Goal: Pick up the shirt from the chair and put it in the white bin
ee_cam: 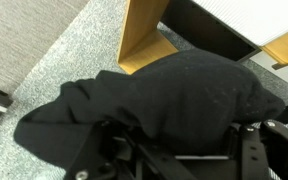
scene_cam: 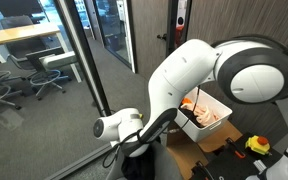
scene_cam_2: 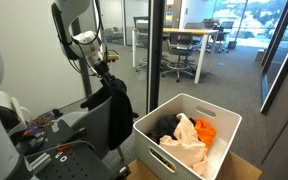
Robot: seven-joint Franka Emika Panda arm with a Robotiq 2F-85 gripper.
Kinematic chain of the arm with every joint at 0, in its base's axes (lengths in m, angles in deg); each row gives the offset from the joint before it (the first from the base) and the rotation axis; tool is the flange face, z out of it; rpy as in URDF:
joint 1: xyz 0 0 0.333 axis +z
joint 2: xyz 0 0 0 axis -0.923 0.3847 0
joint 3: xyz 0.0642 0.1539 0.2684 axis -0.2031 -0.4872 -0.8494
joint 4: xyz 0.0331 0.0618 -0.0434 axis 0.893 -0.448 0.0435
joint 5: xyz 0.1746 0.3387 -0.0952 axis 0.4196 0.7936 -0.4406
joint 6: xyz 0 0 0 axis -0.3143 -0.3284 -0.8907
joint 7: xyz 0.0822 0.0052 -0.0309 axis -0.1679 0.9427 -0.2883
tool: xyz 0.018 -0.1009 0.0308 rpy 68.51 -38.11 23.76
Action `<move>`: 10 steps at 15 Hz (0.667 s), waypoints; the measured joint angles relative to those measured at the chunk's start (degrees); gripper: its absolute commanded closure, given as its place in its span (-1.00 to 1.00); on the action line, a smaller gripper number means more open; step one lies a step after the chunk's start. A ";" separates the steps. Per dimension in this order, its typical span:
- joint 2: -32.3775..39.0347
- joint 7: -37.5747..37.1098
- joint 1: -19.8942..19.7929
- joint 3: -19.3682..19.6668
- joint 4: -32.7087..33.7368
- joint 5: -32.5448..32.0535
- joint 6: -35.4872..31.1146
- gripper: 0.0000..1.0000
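A black shirt (scene_cam_2: 114, 115) hangs from my gripper (scene_cam_2: 106, 80) in mid air, left of the white bin (scene_cam_2: 224, 142). The bin holds cream, orange and dark clothes. In an exterior view the shirt (scene_cam: 139, 160) hangs low under the gripper (scene_cam: 134, 142), with the bin (scene_cam: 194, 128) behind the arm. In the wrist view the shirt (ee_cam: 164, 100) fills the middle and covers the gripper fingers (ee_cam: 184, 155), which are shut on it. I can make out the chair.
The bin stands on a wooden stand (scene_cam_2: 246, 168). A glass wall with a dark frame (scene_cam_2: 156, 50) stands behind it. A tan wooden edge (ee_cam: 144, 40) lies on grey carpet (ee_cam: 44, 50). Tools lie on the robot's table (scene_cam_2: 44, 125).
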 measured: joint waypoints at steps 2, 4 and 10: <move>-3.43 -1.91 -1.19 0.73 -0.37 -0.02 2.13 0.77; -7.03 -3.44 -3.27 1.94 -0.91 -0.02 3.82 0.77; -17.32 -7.29 -10.88 5.73 -2.30 -0.02 8.25 0.73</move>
